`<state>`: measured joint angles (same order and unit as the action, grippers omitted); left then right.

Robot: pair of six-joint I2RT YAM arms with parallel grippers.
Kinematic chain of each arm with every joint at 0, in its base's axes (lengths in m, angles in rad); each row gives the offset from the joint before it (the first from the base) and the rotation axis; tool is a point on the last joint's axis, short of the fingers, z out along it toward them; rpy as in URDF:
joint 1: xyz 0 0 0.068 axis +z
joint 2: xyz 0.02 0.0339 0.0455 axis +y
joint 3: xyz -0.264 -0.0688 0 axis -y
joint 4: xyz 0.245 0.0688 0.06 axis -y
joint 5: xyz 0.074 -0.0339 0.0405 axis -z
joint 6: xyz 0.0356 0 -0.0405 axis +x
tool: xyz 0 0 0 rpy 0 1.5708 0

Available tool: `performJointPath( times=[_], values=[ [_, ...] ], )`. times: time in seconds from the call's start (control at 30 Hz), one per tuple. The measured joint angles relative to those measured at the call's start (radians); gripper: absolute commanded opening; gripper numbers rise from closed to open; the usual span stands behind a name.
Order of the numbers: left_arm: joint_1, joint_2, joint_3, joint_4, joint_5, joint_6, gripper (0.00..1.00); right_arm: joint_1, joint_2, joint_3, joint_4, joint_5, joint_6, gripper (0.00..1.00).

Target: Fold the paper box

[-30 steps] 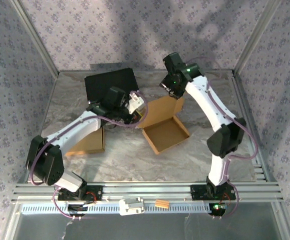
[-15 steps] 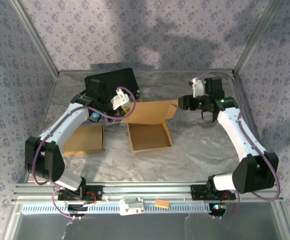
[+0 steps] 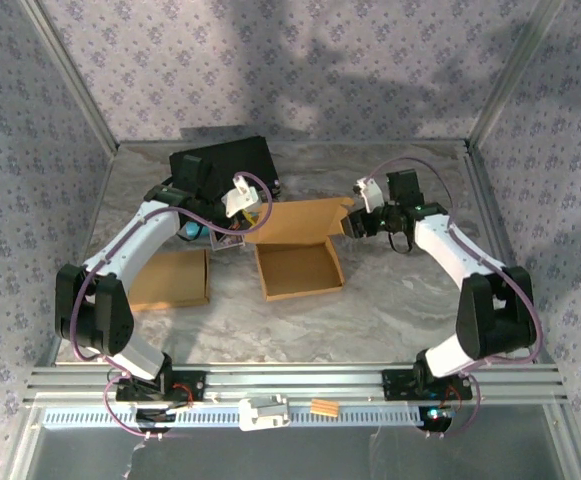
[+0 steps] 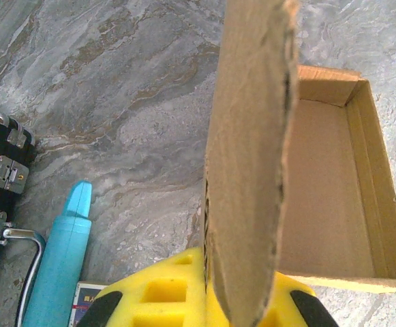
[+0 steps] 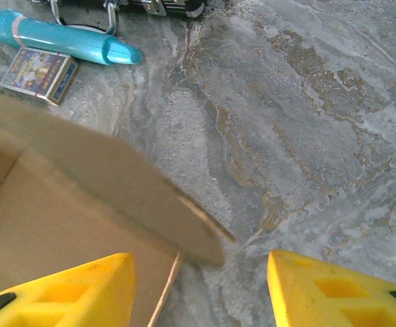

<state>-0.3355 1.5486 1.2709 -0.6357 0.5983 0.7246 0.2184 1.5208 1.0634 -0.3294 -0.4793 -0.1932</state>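
A turquoise plastic tube [image 4: 58,262] lies just left of the left fingers [image 4: 163,294], with a small printed card packet [image 5: 39,74], perhaps playing cards, beside it. A black latched case [image 3: 222,165] sits beyond, on the grey marbled tabletop [image 5: 307,122].

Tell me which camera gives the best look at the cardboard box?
The top external view: it shows the whole cardboard box, open tray with its lid standing up behind. The left wrist view sees the lid edge-on and the tray's inside; the right wrist view catches a lid corner and part of the inside.
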Motion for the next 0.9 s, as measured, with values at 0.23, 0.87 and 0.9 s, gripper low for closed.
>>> performJointPath(
  times=[0.23, 0.87, 0.9],
  values=[
    [0.009, 0.013, 0.000, 0.010, 0.000, -0.005, 0.00, 0.000, 0.092, 0.081, 0.013, -0.045, -0.049, 0.38],
    [-0.105, 0.177, 0.154, 0.093, -0.344, -0.481, 0.00, 0.130, 0.097, 0.174, -0.023, 0.262, 0.106, 0.00],
    [-0.117, 0.193, 0.168, 0.093, -0.369, -0.514, 0.00, 0.137, 0.090, 0.174, -0.031, 0.293, 0.132, 0.00]
  ],
)
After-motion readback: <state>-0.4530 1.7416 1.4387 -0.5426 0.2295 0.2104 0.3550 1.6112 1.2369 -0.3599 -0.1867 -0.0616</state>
